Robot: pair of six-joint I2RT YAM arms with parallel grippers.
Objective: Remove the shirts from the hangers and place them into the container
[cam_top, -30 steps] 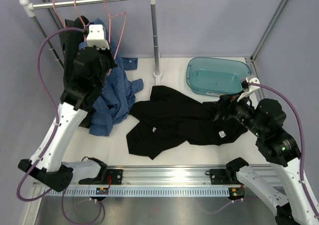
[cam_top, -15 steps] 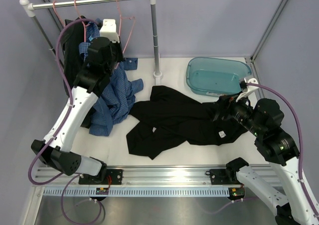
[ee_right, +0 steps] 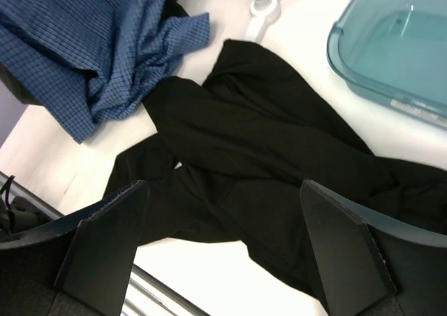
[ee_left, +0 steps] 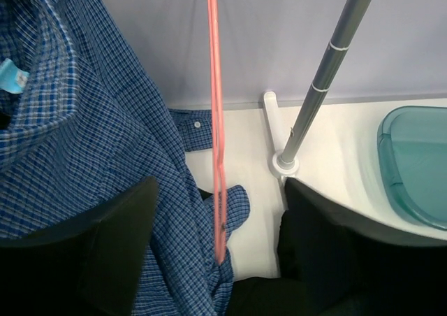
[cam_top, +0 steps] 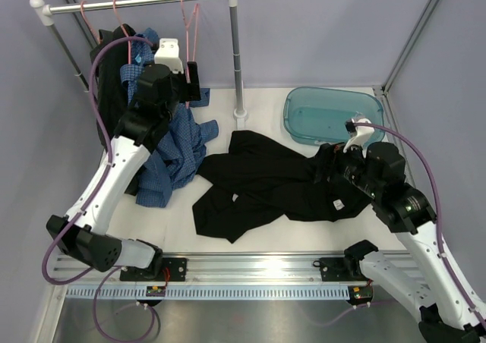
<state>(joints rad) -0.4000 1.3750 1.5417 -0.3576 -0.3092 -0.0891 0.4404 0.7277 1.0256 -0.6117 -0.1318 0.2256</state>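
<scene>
Top external: fixed high at the near edge, facing down and forward over the whole white table [cam_top: 262, 108]. Widest, farthest view. Takes in silver metal rail post [cam_top: 236, 55], translucent teal plastic tub [cam_top: 332, 115], blue checked cloth shirt [cam_top: 178, 142] and black cloth shirt [cam_top: 266, 180].

Left wrist: raised, very close to the blue shirt [ee_left: 84, 148] and a thin pink wire hanger [ee_left: 215, 120]. Faces the pale grey back wall [ee_left: 279, 29], probably tilted slightly down. Post [ee_left: 328, 71] right of centre, tub corner [ee_left: 419, 169] at right edge.

Right wrist: nearer the table, looking down across the black shirt [ee_right: 258, 162]. Blue shirt [ee_right: 91, 43] top-left, post foot [ee_right: 264, 1] top, tub [ee_right: 398, 50] top-right.

Shared by all three: post, tub, blue shirt.
</scene>
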